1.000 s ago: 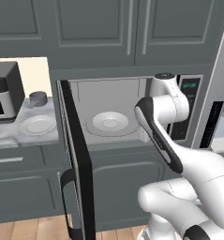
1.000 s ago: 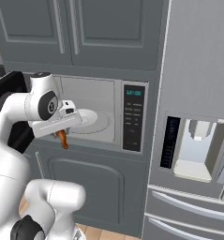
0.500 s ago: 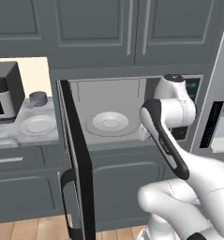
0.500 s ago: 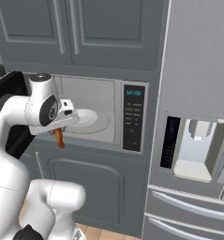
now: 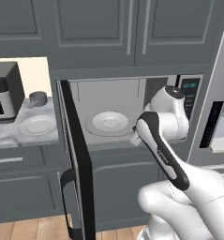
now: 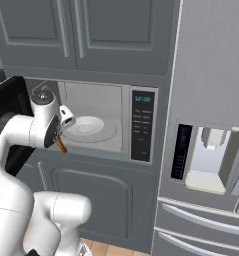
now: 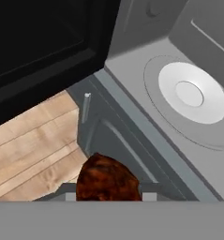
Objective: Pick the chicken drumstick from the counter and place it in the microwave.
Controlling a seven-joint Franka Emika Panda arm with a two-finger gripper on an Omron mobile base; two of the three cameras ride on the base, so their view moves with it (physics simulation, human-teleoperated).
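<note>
Drumstick: chicken drumstick (image 7: 108, 179) clamped between the fingers of the gripper (image 7: 108, 187), bottom centre of the hand view; thick reddish-brown end toward the camera. Seen as a small orange-brown piece (image 6: 61, 145) hanging below the wrist at centre left of the right base view, just in front of the cavity's lower lip, outside the microwave (image 6: 98, 125).
Gripper: closed around the meat; fingertips mostly hidden behind it in the hand view. In the left base view, hand hidden behind the arm's white wrist, right of centre.
Microwave: door (image 5: 76, 154) swung wide, black edge running down the left-centre of the left base view; pale grey cavity exposed. Round white plate (image 7: 193, 93) at upper right of the hand view, well apart from the drumstick. Keypad panel with teal display (image 6: 142, 125) at centre of the right base view.
Counter: marble top (image 5: 15, 133) at left edge of the left base view, carrying a white plate (image 5: 37, 125), a small dark pot (image 5: 38, 98) and a dark appliance (image 5: 4, 91).
Floor: wooden planks (image 7: 33, 145) at lower left of the hand view.
Fridge: dispenser recess (image 6: 208, 160) at right of the right base view.
</note>
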